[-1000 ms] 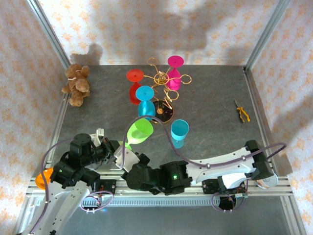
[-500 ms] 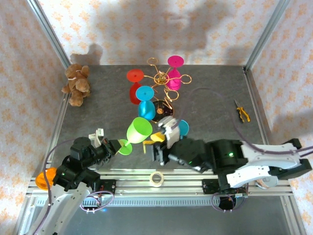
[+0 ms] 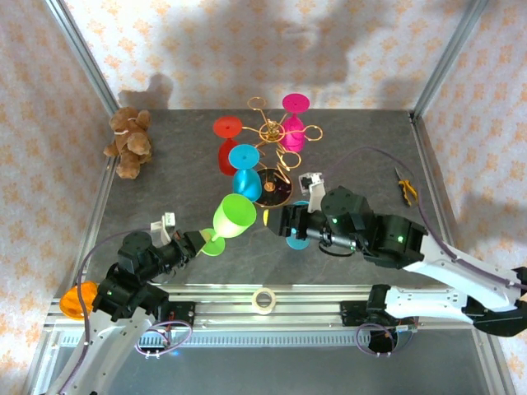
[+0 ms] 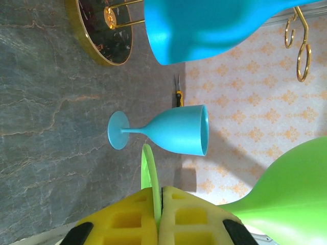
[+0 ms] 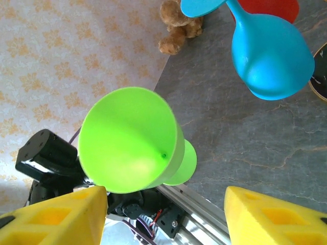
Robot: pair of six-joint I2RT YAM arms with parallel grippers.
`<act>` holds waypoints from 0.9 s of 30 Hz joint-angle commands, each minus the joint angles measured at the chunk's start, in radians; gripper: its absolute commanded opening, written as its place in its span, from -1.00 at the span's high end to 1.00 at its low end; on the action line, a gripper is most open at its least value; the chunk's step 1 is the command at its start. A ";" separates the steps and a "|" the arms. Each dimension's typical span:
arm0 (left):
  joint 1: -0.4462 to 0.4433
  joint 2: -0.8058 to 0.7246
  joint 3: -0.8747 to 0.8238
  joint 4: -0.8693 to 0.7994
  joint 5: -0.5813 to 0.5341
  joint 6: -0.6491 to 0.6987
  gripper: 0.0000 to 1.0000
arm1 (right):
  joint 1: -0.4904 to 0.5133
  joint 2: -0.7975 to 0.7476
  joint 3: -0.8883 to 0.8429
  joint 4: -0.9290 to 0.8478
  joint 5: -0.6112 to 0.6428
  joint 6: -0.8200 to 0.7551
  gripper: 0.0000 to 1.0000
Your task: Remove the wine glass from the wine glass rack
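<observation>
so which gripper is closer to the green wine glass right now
left. the left gripper is clamped on the foot of the green wine glass. the right gripper is open just to the right of the glass, facing its bowl without touching it

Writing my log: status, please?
Left end effector shut on green wine glass foot. Right end effector open, facing bowl. Glass off wine glass rack.

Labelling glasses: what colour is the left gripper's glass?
The glass is lime green; right wrist view best.

No legible text, labels or numbers anywhere
</observation>
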 commanded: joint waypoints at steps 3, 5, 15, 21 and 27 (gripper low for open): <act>-0.004 -0.024 -0.003 0.050 0.018 -0.011 1.00 | -0.074 0.058 0.006 0.065 -0.172 0.016 -0.17; -0.004 -0.027 0.001 0.042 0.016 -0.009 1.00 | -0.092 0.083 0.013 0.077 -0.200 0.016 -0.16; -0.004 -0.028 0.005 0.035 0.002 -0.009 1.00 | -0.124 0.160 0.029 0.140 -0.280 0.017 -0.09; -0.004 -0.022 0.003 0.045 -0.002 -0.013 1.00 | -0.125 0.187 0.026 0.156 -0.301 0.022 0.15; -0.004 -0.015 0.005 0.050 -0.006 -0.012 1.00 | -0.125 0.188 0.010 0.176 -0.310 0.033 0.42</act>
